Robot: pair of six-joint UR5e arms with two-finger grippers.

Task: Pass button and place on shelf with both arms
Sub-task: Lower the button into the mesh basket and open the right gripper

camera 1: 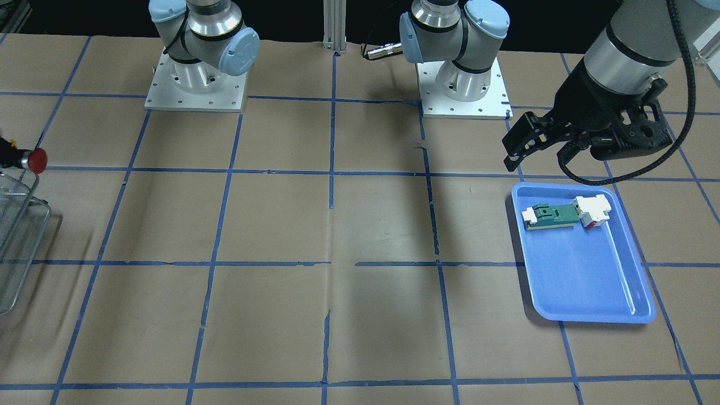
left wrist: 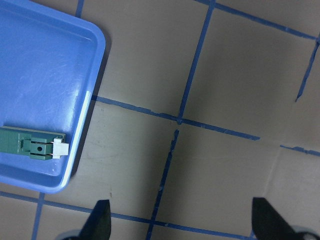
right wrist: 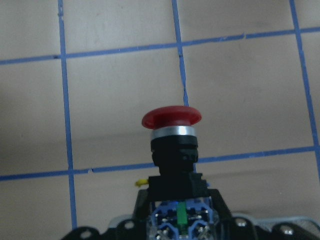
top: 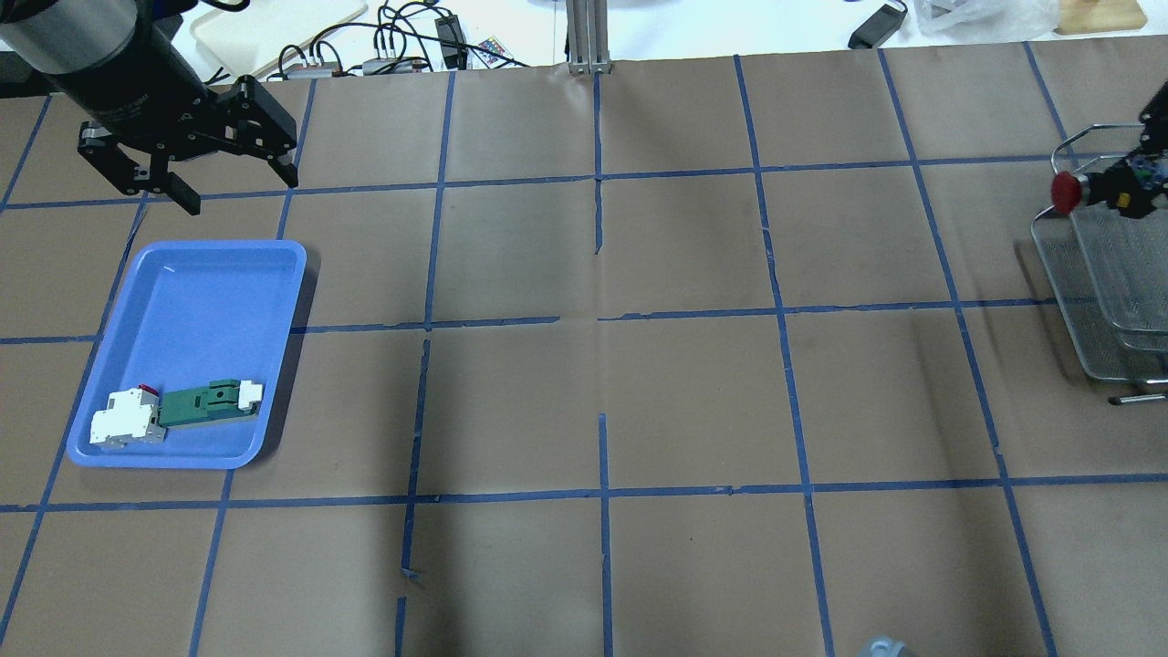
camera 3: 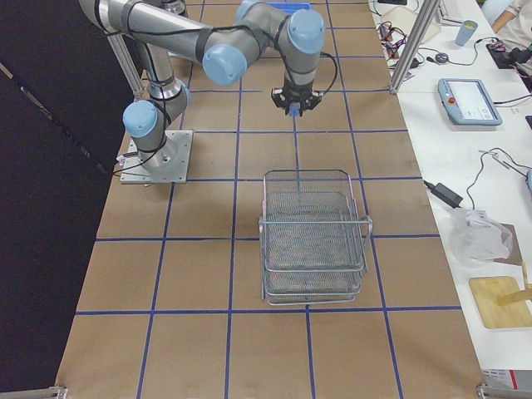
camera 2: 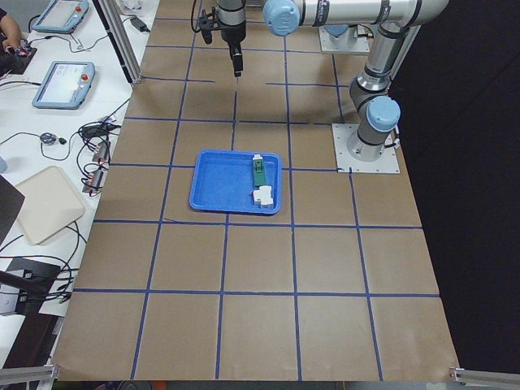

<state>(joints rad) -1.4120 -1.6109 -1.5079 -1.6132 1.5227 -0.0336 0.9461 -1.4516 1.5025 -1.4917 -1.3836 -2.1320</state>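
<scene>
The button, with its red cap, is held in my right gripper, which is shut on its blue-white-green back block. The cap points toward the table's middle and hangs over the inner rim of the wire shelf. The button also shows in the right wrist view and at the front-facing view's left edge, above the shelf. My left gripper is open and empty, in the air just beyond the blue tray's far end; its fingertips show in the left wrist view.
The blue tray lies at the table's left and holds a green-and-white flat component and a white block with a red bit. Brown paper with a blue tape grid covers the table. Both arm bases stand at the robot's edge.
</scene>
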